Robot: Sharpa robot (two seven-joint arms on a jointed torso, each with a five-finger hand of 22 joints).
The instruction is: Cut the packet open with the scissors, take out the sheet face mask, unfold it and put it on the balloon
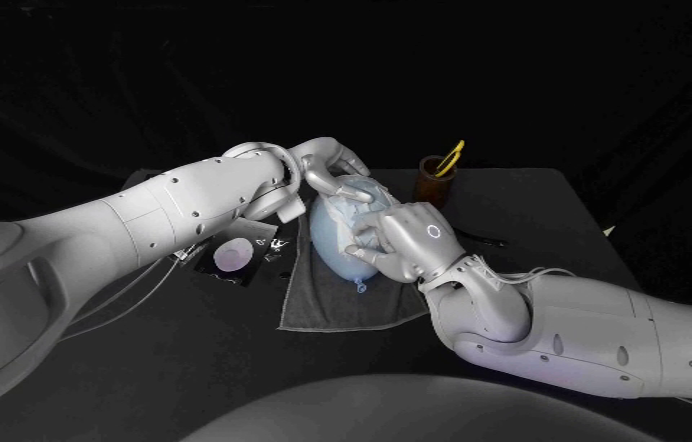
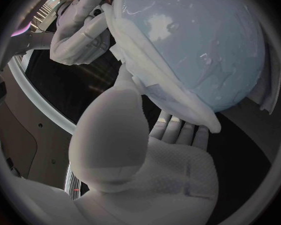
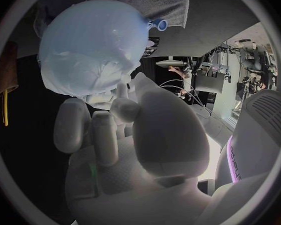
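Black surface, grey towel: pale blue balloon lies lengthwise, knot nearest the robot, white sheet mask over its far half. There the left hand cups it, fingers spread; right hand fingers touch the mask, grip unclear.

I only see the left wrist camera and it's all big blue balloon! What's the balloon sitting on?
Observer: The balloon lies on a grey towel spread on the black table.
Operator: Where are the scissors?
Observer: Probably those yellow handles sticking out of a brown cup behind the balloon.
Operator: Which way is the balloon's knot?
Observer: The knot points toward the robot, clear of the white mask.
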